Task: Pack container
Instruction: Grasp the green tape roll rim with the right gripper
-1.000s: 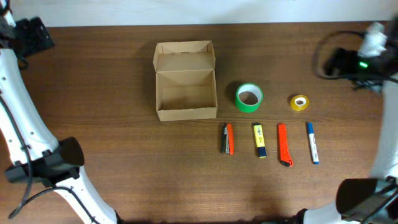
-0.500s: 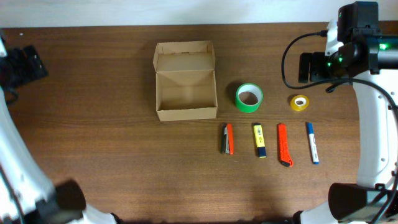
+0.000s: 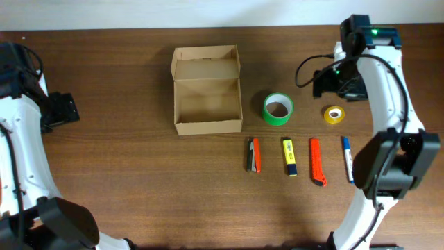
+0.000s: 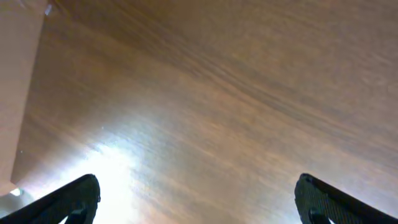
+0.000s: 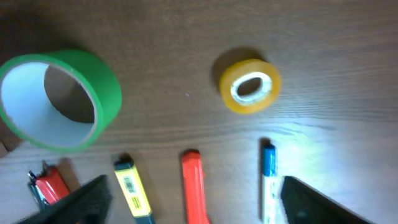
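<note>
The container (image 3: 206, 67), a tan cardboard box, stands open and empty at centre-left with its lid flap folded back. To its right lie a green tape roll (image 3: 278, 120) and a small yellow tape roll (image 3: 327, 115). My right gripper (image 3: 331, 82) hovers just behind and between the rolls. The right wrist view shows the green tape roll (image 5: 104, 93) and yellow tape roll (image 5: 239, 103) below, with my right gripper (image 5: 196, 205) open and holding nothing. My left gripper (image 3: 59, 111) is far left, and the left wrist view shows the left gripper (image 4: 198, 200) open over bare wood.
A row in front of the rolls holds a red-and-black item (image 3: 254, 154), a yellow highlighter (image 3: 289, 156), an orange cutter (image 3: 317, 161) and a blue marker (image 3: 347, 159). The right wrist view shows the highlighter (image 5: 132, 190), cutter (image 5: 194, 186) and marker (image 5: 268, 177).
The right arm has swung in from the far right edge to above the tape rolls. The left arm has come from the back-left corner toward the table's left side. No object has moved.
</note>
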You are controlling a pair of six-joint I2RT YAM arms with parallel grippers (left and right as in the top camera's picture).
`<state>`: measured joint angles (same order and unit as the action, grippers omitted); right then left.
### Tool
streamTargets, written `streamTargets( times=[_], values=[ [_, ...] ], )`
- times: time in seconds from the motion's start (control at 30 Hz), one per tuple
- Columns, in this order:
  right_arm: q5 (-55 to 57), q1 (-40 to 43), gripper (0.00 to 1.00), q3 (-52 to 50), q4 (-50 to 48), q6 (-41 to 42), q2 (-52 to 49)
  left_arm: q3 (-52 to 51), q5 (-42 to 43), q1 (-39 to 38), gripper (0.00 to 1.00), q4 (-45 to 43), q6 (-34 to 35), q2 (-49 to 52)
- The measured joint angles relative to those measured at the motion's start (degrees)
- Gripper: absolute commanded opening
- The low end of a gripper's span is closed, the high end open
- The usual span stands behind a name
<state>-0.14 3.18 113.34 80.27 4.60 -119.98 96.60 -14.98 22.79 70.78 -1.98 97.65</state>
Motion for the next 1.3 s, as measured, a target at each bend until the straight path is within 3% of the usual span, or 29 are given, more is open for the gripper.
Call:
streamTargets(
  times=[0.53,0.73,1.0,1.3],
  values=[
    [-3.17,-9.09,0.77,0.0,-6.43,-2.99,-3.1,-3.5,-0.94,0.0,1.0,-4.22,-0.04,-0.02],
    [-2.47,-11.17,0.69,0.02,-5.33,-4.87,-6.21,-3.5,-0.92,0.0,1.0,-4.22,-0.02,-0.02],
    [-2.27,-11.17,0.68,0.0,-4.76,-5.11,-12.04,-3.5,-0.92,-0.02,1.0,-4.24,-0.02,-0.02],
    [-1.97,-11.17,0.42,0.02,-5.66,-5.6,-14.38,-3.5,-0.9,0.0,1.0,-4.24,-0.02,-0.02]
  ],
)
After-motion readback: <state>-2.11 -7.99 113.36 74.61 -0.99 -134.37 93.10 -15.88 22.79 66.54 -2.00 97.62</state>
